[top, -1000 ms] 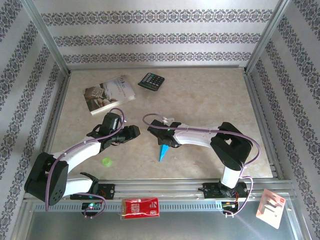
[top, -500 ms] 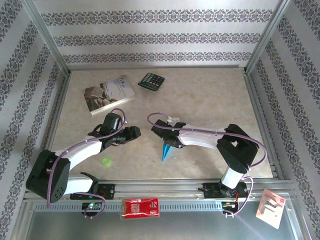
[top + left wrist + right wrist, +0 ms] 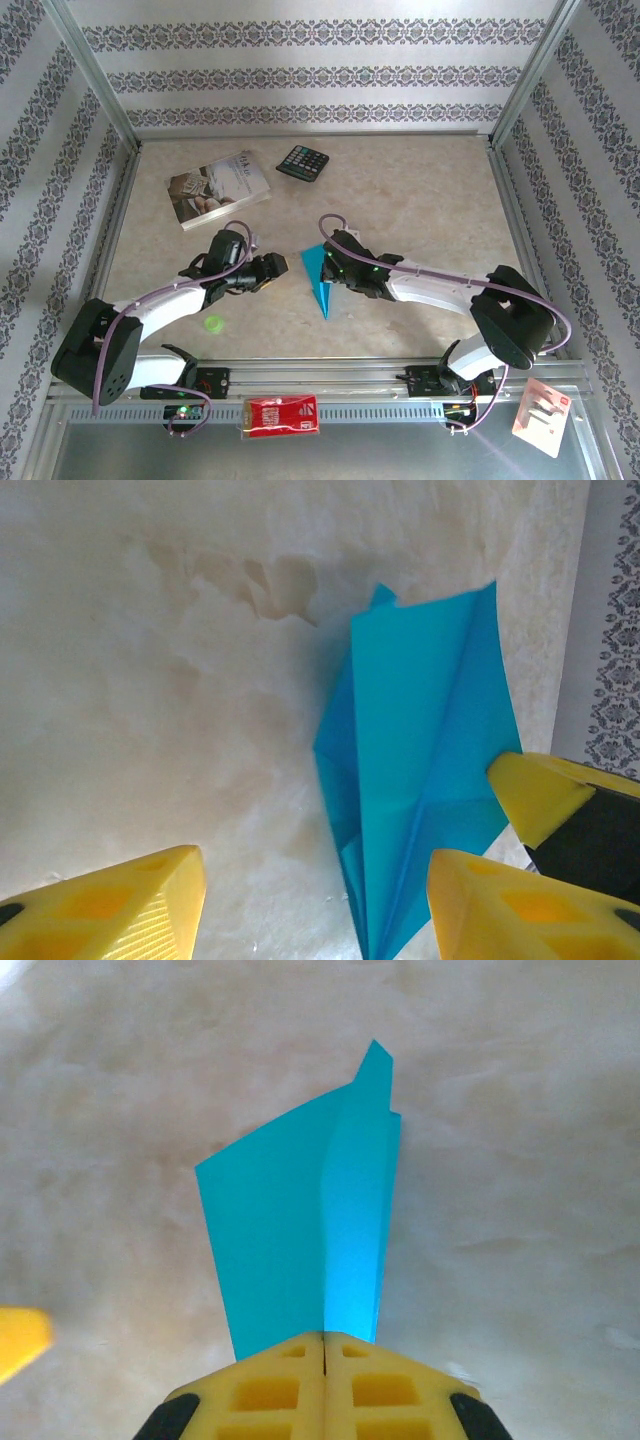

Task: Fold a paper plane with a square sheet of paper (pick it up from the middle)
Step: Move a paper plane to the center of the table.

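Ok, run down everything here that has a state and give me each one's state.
paper plane: folded and creased, one edge pinched in the right hand
right hand: shut on the paper plane
left hand: open, holding nothing, beside the plane
book: closed, lying flat on the table
calculator: lying flat on the table, untouched

book (image 3: 218, 188) left of calculator (image 3: 303, 162), paper plane (image 3: 318, 282) before both
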